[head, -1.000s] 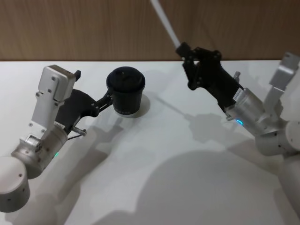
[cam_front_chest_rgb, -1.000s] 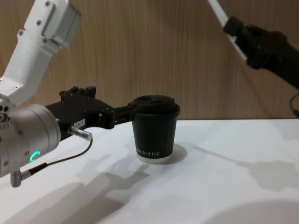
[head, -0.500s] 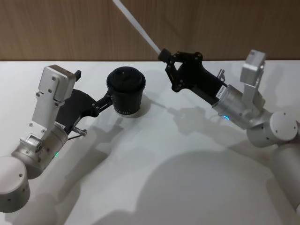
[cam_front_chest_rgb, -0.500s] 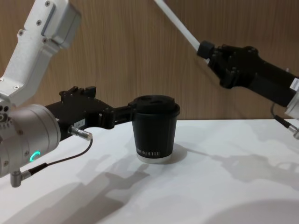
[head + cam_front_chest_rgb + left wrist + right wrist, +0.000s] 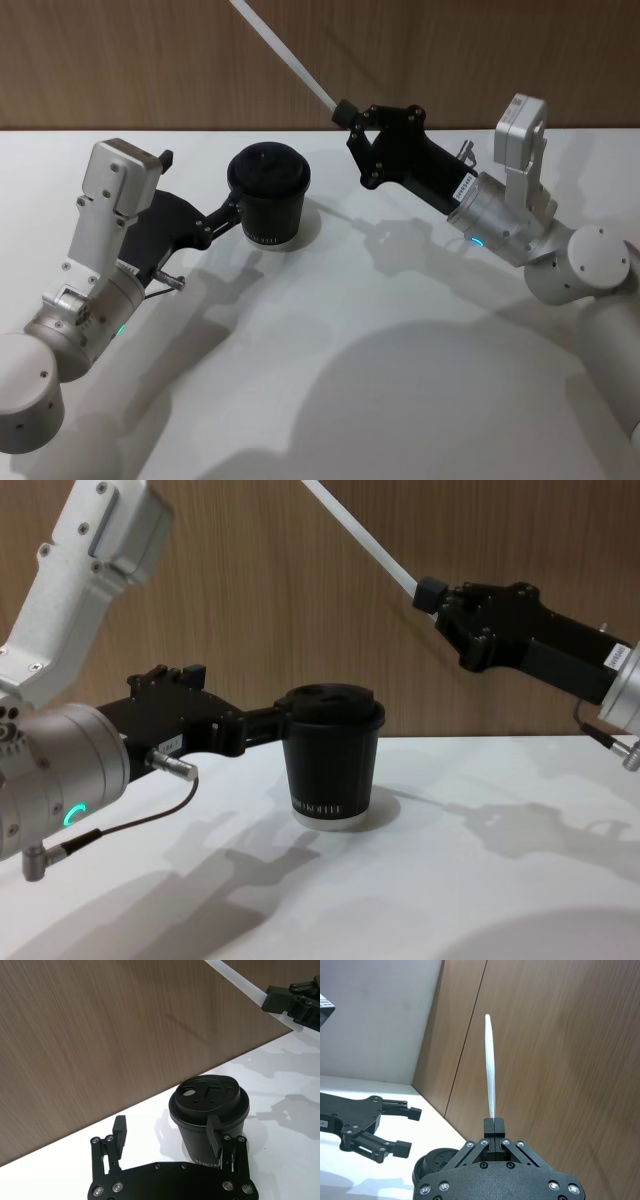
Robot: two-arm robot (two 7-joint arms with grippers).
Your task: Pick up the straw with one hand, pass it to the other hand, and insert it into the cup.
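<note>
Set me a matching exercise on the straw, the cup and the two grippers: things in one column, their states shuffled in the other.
Things:
1. straw
2. cup
3. left gripper
4. right gripper

States:
A. open, beside the cup
B. tilted, up in the air
C. shut on the straw
D. upright, lid on

Pairs: 1-B, 2-D, 3-A, 4-C

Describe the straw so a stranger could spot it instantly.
Above the white table, before the wooden wall, the right end effector is raised right of the black lidded cup, which has the open left end effector at its left side. Clamped in the right one's tips is the straw: the only long, thin white rod, slanting up and leftward.
</note>
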